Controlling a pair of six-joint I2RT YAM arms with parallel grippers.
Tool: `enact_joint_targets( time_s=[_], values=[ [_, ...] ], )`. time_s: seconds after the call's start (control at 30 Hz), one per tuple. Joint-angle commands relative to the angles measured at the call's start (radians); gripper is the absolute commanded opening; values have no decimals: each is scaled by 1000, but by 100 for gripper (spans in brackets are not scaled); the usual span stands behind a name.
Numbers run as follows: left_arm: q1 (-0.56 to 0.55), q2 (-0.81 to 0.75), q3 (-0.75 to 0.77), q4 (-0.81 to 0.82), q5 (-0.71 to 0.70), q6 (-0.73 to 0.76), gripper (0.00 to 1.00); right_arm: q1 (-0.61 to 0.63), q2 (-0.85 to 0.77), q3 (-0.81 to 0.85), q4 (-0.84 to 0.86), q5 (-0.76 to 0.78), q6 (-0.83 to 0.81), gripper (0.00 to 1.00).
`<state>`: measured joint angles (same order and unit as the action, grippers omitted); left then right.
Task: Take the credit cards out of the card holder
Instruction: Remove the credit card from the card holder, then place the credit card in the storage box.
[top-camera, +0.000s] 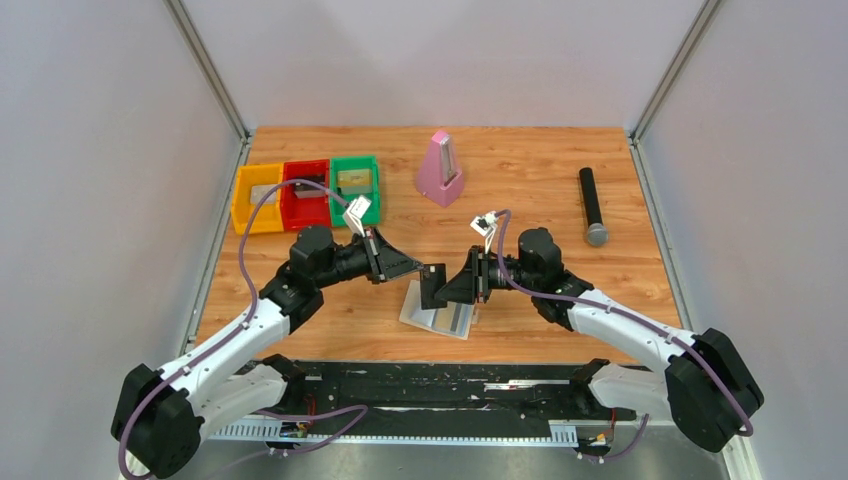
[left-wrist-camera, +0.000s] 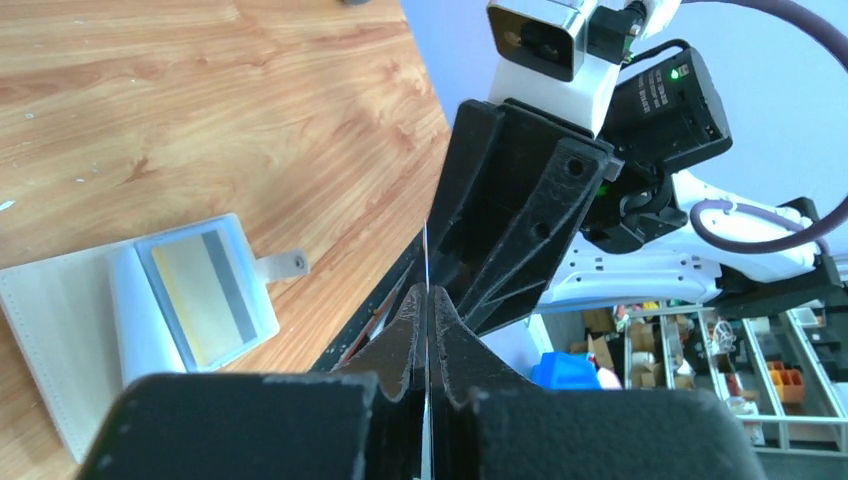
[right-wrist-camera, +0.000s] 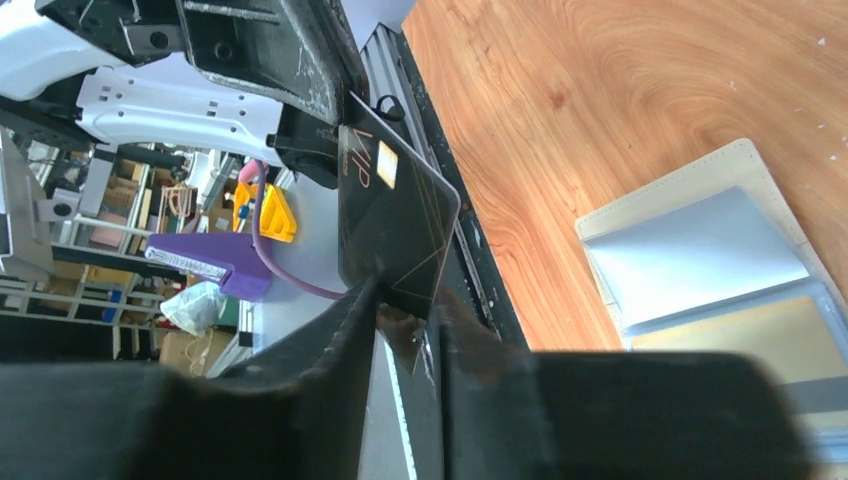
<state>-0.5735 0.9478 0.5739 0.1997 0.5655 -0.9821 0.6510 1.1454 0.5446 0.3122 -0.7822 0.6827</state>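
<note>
The card holder (top-camera: 440, 318) lies spread open on the wooden table between the two arms, its pale blue panels up (right-wrist-camera: 700, 250). A yellow-gold credit card (left-wrist-camera: 200, 295) sits in one clear pocket (right-wrist-camera: 750, 335). My left gripper (left-wrist-camera: 428, 290) is shut on the dark credit card (right-wrist-camera: 395, 215), which shows edge-on as a thin line in its own view. It holds the card in the air above the holder (top-camera: 433, 285). My right gripper (right-wrist-camera: 405, 300) faces it, and its blurred fingers stand apart around the card's lower corner.
Yellow (top-camera: 257, 198), red (top-camera: 305, 195) and green (top-camera: 355, 180) bins stand in a row at the back left. A pink metronome (top-camera: 439, 168) stands at the back centre. A black microphone (top-camera: 592, 205) lies at the back right.
</note>
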Motion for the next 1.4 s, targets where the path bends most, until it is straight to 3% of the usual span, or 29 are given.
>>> enact_joint_targets(
  time_s=[0.0, 0.1, 0.17, 0.23, 0.37, 0.5, 0.97, 1.1, 1.2, 1.37],
  values=[
    [4, -19, -12, 111, -20, -60, 0, -4, -5, 11, 89, -35, 17, 17],
    [4, -22, -3, 87, -2, -34, 6, -11, -15, 16, 45, -54, -26, 2],
    [3, -26, 19, 31, 17, 5, 25, -24, -23, 19, 15, -79, -73, 0],
    [3, -29, 53, -40, 47, 58, 36, -41, -21, 29, -13, -139, -109, 0],
    [4, -19, 132, -198, 116, 190, 46, -48, -14, 70, -91, -245, -188, 0],
    [4, 2, 206, -322, 165, 284, 48, -48, 0, 102, -131, -315, -225, 0],
    [4, 107, 259, -373, 345, 397, 44, -48, 38, 126, -130, -375, -232, 0],
    [3, 117, 260, -393, 358, 414, 27, -48, 50, 132, -124, -374, -227, 0],
    [4, 114, 259, -400, 347, 416, 2, -48, 55, 132, -124, -368, -226, 3],
    [4, 101, 264, -403, 268, 404, 0, -50, 19, 133, -156, -255, -216, 20]
  ],
)
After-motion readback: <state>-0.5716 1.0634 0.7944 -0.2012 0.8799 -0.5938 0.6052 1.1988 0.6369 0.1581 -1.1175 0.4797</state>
